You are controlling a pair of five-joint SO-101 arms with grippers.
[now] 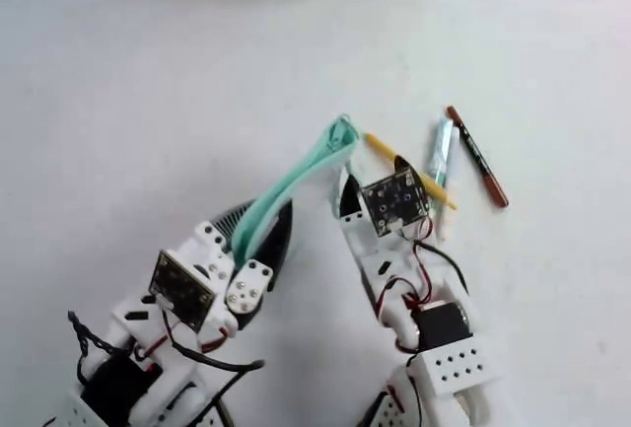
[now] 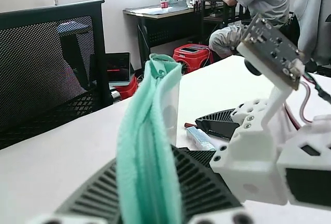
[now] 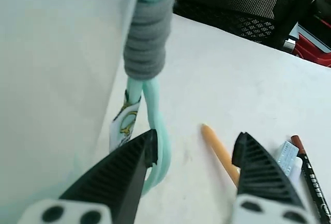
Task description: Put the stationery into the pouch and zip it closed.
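Observation:
The teal-edged translucent pouch point(image 1: 296, 178) stands on edge, lifted off the table, and my left gripper point(image 1: 264, 225) is shut on its zipper edge point(image 2: 147, 146). My right gripper point(image 3: 196, 141) is open beside the pouch's far end, where the grey-wrapped zipper pull point(image 3: 150, 32) hangs; nothing is between its fingers. A yellow pencil point(image 1: 381, 149) lies on the table just past that gripper point(image 1: 345, 195). Further right lie a pale blue stick point(image 1: 441, 156) and a brown pen point(image 1: 478, 158). The pencil point(image 3: 220, 151) and pen point(image 3: 310, 169) also appear in the right wrist view.
The white table point(image 1: 148, 102) stretches wide to the left and behind the pouch. A black mesh chair point(image 2: 46, 69) stands beyond the table's far edge. The right arm's body point(image 2: 258, 151) sits close beside the pouch.

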